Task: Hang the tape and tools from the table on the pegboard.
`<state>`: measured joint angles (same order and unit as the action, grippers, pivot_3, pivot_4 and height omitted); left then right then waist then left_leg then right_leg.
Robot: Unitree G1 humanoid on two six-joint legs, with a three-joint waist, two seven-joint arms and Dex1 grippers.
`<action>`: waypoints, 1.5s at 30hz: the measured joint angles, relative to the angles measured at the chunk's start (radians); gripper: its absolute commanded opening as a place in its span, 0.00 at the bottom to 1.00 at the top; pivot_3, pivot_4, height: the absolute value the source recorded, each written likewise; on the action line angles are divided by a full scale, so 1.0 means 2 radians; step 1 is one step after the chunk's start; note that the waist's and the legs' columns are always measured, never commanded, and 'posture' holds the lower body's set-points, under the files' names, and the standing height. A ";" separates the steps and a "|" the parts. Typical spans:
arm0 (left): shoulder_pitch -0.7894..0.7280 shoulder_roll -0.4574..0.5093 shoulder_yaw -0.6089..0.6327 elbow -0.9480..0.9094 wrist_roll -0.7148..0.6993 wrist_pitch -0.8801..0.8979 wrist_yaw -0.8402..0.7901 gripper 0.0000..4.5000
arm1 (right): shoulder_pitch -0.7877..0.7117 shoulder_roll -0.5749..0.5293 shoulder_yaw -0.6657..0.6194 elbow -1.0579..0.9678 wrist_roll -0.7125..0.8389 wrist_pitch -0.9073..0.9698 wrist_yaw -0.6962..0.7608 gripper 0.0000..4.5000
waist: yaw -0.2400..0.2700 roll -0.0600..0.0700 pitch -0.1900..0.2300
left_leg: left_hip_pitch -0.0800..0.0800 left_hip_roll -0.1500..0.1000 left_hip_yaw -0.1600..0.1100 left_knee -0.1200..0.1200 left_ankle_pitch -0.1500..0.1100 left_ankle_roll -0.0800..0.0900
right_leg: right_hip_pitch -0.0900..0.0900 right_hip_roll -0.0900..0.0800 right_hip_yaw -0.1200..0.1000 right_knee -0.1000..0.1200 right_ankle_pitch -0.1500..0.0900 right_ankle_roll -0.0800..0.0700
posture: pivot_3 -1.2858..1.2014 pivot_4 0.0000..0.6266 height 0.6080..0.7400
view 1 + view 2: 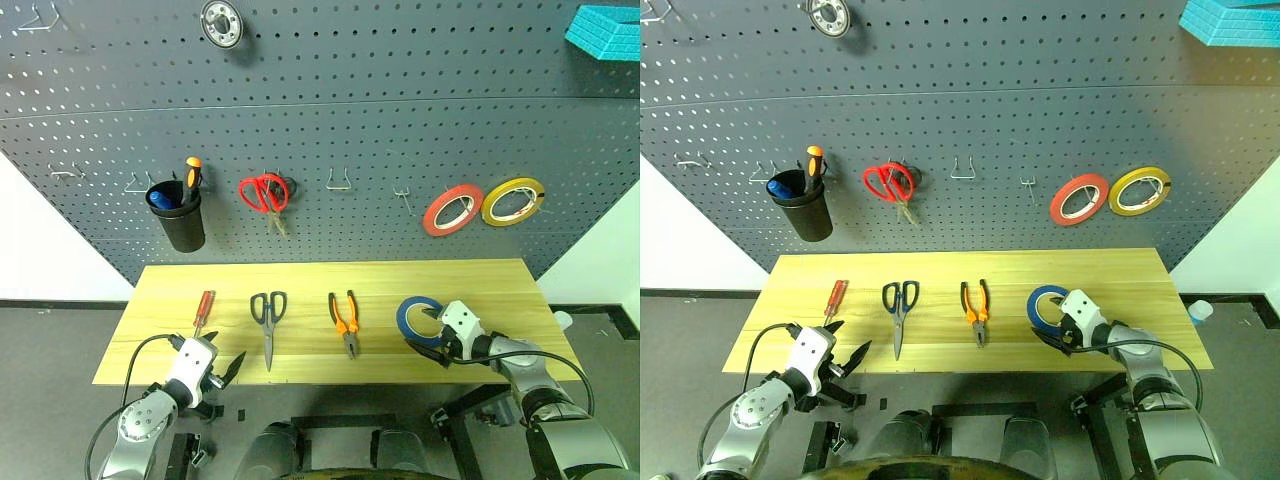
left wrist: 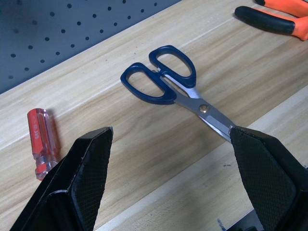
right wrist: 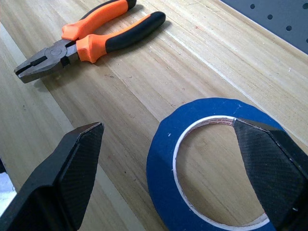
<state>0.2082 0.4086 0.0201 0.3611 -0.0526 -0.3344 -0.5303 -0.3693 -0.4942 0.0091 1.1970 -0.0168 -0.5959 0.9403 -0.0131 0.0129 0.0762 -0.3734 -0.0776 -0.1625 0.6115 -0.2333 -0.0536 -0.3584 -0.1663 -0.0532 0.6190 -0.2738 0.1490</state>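
On the table, scissors lengthwise, blades toward the near edge; both grippers' jaws spread

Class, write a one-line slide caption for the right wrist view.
Open right gripper straddling the flat blue tape on the table, pliers beyond.

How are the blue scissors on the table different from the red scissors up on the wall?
The blue-handled scissors lie flat on the table; the red-handled scissors hang on the pegboard. The blue ones have dark blue handle loops; the red ones have bright red loops. The blue pair looks slimmer, the red pair's loops wider. The blue pair is shut, the red pair partly open, with blades pointing toward the robot or down.
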 measured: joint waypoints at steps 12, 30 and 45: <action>0.000 0.000 -0.001 0.000 0.000 0.000 0.000 0.89 | 0.000 -0.001 0.000 0.004 -0.001 0.000 -0.005 1.00 | 0.000 0.000 0.000 | 0.000 0.000 0.000 0.000 0.000 0.000 | 0.000 0.000 0.000 0.000 0.000 0.000 | 0.52 0.03 1.00; -0.002 0.000 -0.002 0.000 0.000 0.000 0.000 0.89 | 0.000 -0.002 0.000 0.020 -0.012 0.001 -0.025 1.00 | 0.000 0.001 0.000 | 0.000 0.000 0.000 0.000 0.000 0.000 | 0.000 0.000 0.000 0.000 0.000 0.000 | 0.52 0.03 1.00; -0.049 0.019 -0.016 -0.022 -0.013 0.025 -0.072 0.93 | -0.024 0.008 0.016 0.015 -0.031 0.049 -0.036 1.00 | -0.001 0.001 -0.001 | 0.000 0.000 0.000 0.000 0.000 0.000 | 0.000 0.000 0.001 0.001 0.000 0.000 | 0.52 0.03 1.00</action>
<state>0.1112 0.4459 -0.0117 0.3176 -0.0788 -0.2850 -0.6741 -0.4166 -0.4782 0.0416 1.2269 -0.0781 -0.4970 0.8690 -0.0148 0.0155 0.0744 -0.3726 -0.0772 -0.1621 0.6124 -0.2331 -0.0536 -0.3585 -0.1656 -0.0522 0.6209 -0.2732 0.1481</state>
